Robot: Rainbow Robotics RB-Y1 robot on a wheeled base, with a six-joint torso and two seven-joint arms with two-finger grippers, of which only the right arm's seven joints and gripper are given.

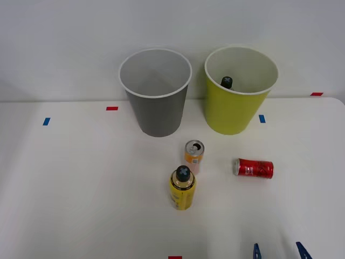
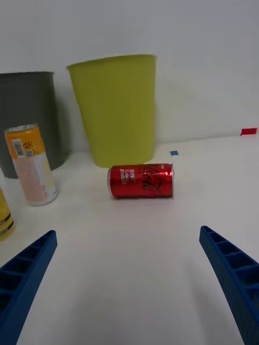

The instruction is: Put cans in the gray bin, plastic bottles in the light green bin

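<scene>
Blue fingers [image 1: 256,251] of my right gripper [image 1: 280,252] poke up at the front view's bottom right, jaws spread and empty. Above them on the white bench [image 1: 81,189] the red can [image 1: 253,168] lies on its side; the yellow bottle [image 1: 182,188] and orange can [image 1: 194,155] stand mid-frame. Gray bin [image 1: 156,91] and light green bin [image 1: 237,89] stand behind, a black cap [image 1: 226,82] inside the green.

At the wrist, my right gripper [image 2: 129,280] frames the red can [image 2: 141,180] before the light green bin [image 2: 116,108].
</scene>
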